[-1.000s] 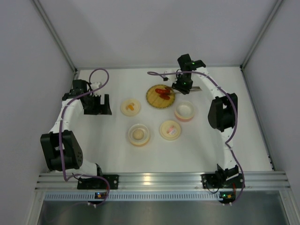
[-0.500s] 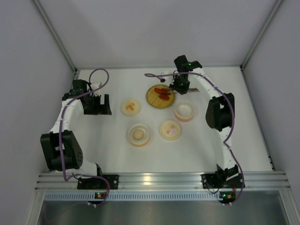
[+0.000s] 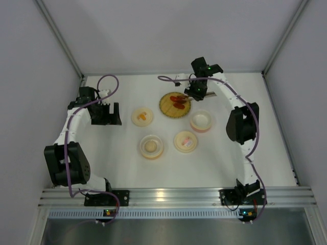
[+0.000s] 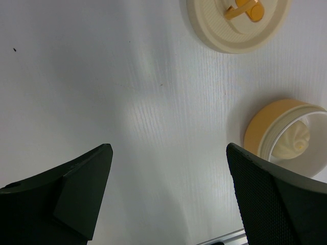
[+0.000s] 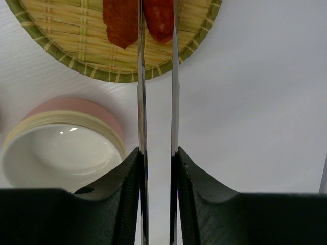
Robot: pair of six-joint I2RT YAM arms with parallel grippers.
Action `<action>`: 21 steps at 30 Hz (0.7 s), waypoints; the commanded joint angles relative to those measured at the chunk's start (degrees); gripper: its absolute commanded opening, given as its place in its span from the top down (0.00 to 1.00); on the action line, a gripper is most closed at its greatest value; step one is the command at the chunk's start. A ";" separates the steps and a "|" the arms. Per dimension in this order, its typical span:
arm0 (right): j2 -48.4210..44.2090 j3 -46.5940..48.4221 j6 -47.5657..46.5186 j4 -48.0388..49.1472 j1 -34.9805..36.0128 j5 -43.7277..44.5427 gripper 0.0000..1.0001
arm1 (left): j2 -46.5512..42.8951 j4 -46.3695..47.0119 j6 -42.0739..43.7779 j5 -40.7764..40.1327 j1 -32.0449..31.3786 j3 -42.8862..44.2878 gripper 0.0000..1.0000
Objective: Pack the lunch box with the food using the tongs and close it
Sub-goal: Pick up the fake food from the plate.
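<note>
My right gripper (image 5: 158, 153) (image 3: 197, 91) is shut on the tongs (image 5: 141, 102), pressing their two silver arms close together. The arms reach out over the woven plate (image 5: 76, 56) (image 3: 175, 105). One red sausage piece (image 5: 159, 18) sits between the tong arms near their tips, and another (image 5: 121, 23) lies just left of them. The lunch box's empty pink bowl (image 5: 61, 148) (image 3: 201, 121) stands below the plate. An orange bowl (image 4: 268, 125) (image 3: 152, 146) holds the cream-white ball (image 4: 292, 143). My left gripper (image 4: 168, 148) (image 3: 104, 113) hangs open over bare table at the left.
Two round cream lids lie on the table, one with an orange mark (image 3: 142, 117) (image 4: 235, 30) and one with a pink mark (image 3: 185, 141). White walls enclose the table on three sides. A purple cable (image 3: 171, 79) loops over the right wrist.
The right gripper has squeezed the tongs narrower and shifted slightly at the plate's right edge. The left arm has not moved.
</note>
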 commanded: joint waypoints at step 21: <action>-36.25 -24.08 3.01 -3.09 -4.99 -7.34 1.00 | -0.61 1.09 -0.61 3.41 0.22 3.98 0.02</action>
